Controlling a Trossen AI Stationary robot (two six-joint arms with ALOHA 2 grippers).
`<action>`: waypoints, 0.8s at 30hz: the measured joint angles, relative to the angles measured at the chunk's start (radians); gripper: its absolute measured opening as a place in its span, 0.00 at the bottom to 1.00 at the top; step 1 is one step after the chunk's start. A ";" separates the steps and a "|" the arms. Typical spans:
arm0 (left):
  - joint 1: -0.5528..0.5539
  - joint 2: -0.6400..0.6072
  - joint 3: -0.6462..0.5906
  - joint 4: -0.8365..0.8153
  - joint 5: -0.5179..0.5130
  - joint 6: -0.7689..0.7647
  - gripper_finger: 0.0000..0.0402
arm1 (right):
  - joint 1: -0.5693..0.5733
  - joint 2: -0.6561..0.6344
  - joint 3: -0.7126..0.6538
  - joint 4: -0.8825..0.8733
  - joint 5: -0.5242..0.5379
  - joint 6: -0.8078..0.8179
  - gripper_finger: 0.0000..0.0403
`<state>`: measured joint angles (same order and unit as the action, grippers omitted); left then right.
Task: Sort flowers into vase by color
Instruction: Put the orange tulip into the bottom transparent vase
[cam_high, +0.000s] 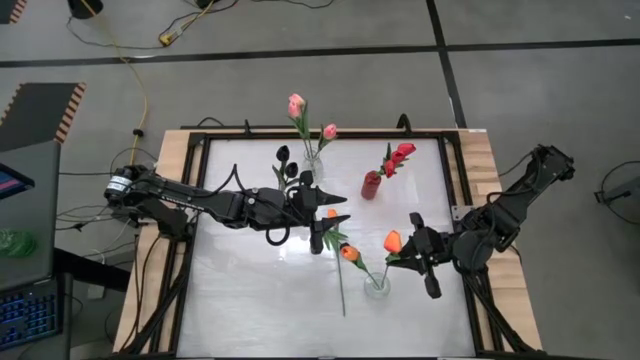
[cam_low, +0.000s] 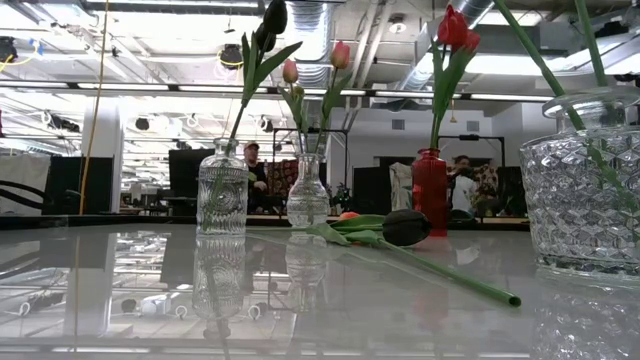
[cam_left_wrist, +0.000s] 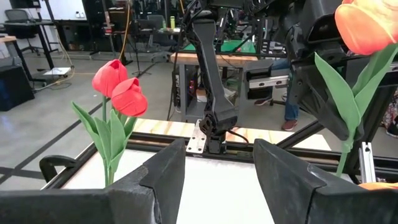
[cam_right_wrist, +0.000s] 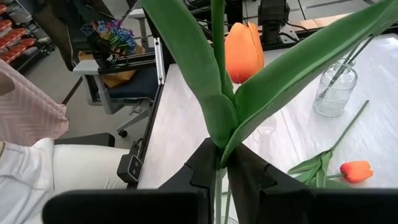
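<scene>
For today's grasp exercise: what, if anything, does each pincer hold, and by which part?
The right pincer grips an orange tulip by its green stem, just below the leaves. The left pincer is open and holds nothing.

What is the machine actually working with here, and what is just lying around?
In the job:
pink tulips; black tulip; red tulips in the red vase; orange tulip, gripped by the right gripper at a glass vase; left gripper, open, mid-table.

Lying about:
yellow cable; keyboard.
</scene>
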<state>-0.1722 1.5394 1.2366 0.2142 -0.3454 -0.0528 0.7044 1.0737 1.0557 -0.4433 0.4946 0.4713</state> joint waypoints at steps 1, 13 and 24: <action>0.000 0.000 0.000 0.000 0.000 0.000 0.44 | 0.000 0.000 0.000 -0.001 0.000 0.000 0.15; 0.000 0.000 0.000 0.000 0.000 0.000 0.44 | 0.000 -0.001 0.000 -0.017 0.000 0.071 0.15; 0.000 0.000 0.000 0.000 0.000 0.000 0.44 | -0.008 -0.001 0.000 -0.035 0.001 0.079 0.15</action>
<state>-0.1726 1.5394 1.2366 0.2142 -0.3454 -0.0528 0.6964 1.0729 1.0557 -0.4784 0.4953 0.5503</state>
